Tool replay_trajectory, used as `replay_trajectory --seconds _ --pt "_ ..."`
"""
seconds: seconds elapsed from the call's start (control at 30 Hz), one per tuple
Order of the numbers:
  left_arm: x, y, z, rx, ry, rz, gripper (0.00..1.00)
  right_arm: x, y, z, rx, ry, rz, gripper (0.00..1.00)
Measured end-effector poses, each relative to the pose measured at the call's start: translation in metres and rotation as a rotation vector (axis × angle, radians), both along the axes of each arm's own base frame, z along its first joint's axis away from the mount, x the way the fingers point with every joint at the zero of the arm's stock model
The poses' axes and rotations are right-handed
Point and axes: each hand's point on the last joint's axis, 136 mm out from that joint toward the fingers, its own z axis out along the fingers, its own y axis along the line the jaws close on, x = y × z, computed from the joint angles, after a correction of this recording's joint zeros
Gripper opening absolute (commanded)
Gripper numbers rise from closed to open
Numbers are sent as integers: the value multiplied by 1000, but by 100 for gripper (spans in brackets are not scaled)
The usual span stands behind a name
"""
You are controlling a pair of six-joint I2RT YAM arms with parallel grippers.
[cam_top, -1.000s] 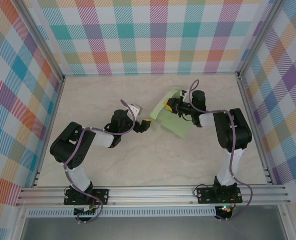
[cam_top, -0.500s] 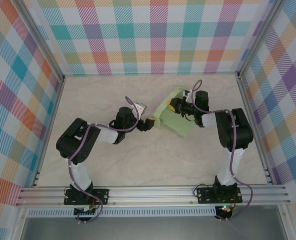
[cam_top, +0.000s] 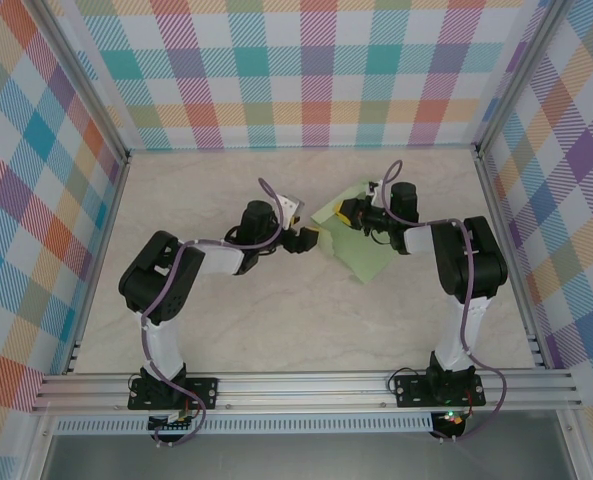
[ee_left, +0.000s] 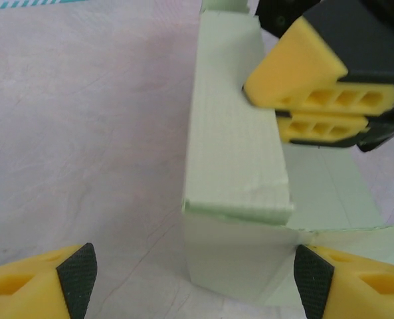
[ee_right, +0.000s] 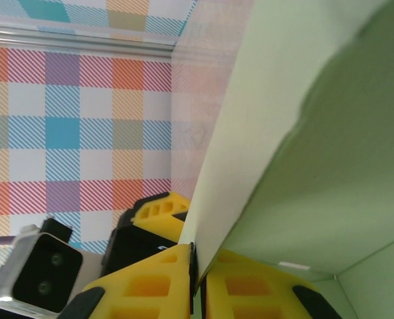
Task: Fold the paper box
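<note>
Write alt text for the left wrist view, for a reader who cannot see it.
A partly folded pale green paper box sits on a marbled table, the right gripper pinching its raised panel from the upper right. The left gripper is open, its yellow fingertips at the bottom corners either side of the box.

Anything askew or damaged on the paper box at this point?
Minor only: the paper box is half folded, one panel raised and pinched by the right pincer. That panel's end edge looks slightly crumpled near one corner in the left wrist view. Nothing else stands out.
</note>
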Motion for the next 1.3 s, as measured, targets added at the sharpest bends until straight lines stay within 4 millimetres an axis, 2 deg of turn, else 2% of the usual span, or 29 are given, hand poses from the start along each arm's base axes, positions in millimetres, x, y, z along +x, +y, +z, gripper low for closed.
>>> replay_trajectory --seconds 0.33,0.53,0.73,0.93,1.13,1.2,1.3 --pt "7 -15 2 43 -4 -40 80 -2 -1 -4 16 19 -6 14" --pt "-5 -26 -8 97 -17 -53 83 -6 -2 -4 49 42 -19 14" --pt "-12 -21 -23 117 6 -43 84 -7 -3 -2 80 66 -38 14" --pt "-12 -20 -23 119 5 -37 85 -7 -2 -2 89 81 -37 14" --pt "-13 -25 -21 105 -10 -50 92 -9 -2 -2 92 88 -29 14" --pt "-18 -31 -17 78 -32 -77 100 -11 -1 -4 95 99 -25 13" --pt "-29 -35 -17 43 -69 -105 100 -13 -1 -6 97 121 -27 12"
